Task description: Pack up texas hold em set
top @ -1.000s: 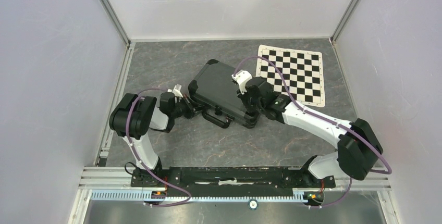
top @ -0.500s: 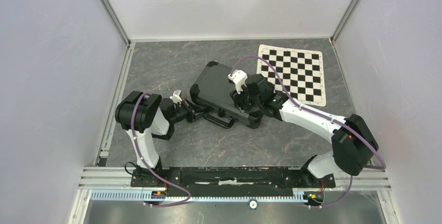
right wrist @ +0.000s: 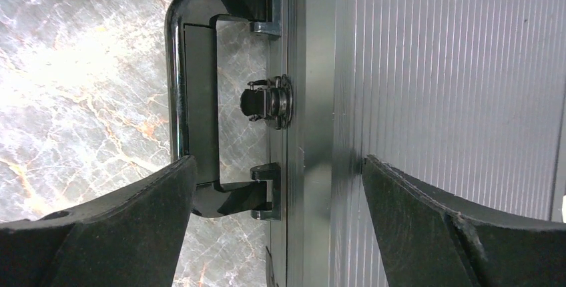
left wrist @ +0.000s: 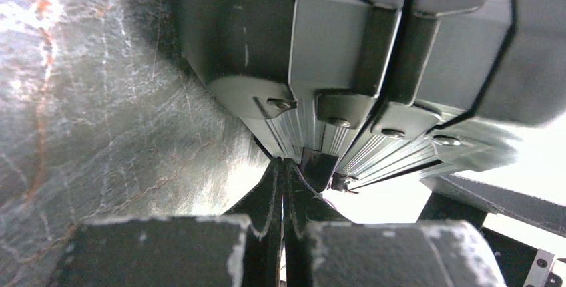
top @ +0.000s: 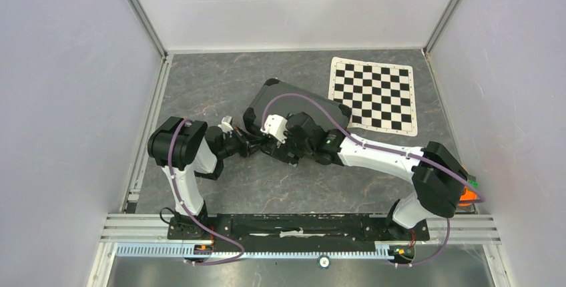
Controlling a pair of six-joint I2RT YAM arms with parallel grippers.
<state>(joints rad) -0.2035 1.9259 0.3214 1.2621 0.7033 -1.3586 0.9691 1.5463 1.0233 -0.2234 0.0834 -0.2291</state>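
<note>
The texas hold em set shows as a closed black case (top: 297, 105) lying askew mid-table. My left gripper (top: 255, 145) is shut, with nothing between its fingers. In the left wrist view its tips (left wrist: 287, 164) touch the case's ribbed front edge (left wrist: 314, 133) by a small latch. My right gripper (top: 288, 148) hovers over the case's near edge. Seen from the right wrist, it (right wrist: 277, 187) is open. One finger stands over the carry handle (right wrist: 193, 100) and the other over the ribbed lid (right wrist: 440, 87). The round lock (right wrist: 267, 102) lies between them.
A black-and-white chequered mat (top: 377, 93) lies flat at the back right, just beyond the case's far corner. An orange piece (top: 468, 194) peeks out behind the right arm's elbow. Frame rails run along the left side, the right side and the near edge.
My right gripper has slid left from the lid's middle to the handle edge and opened wide. The left gripper remained at the case's front edge and stayed shut.
</note>
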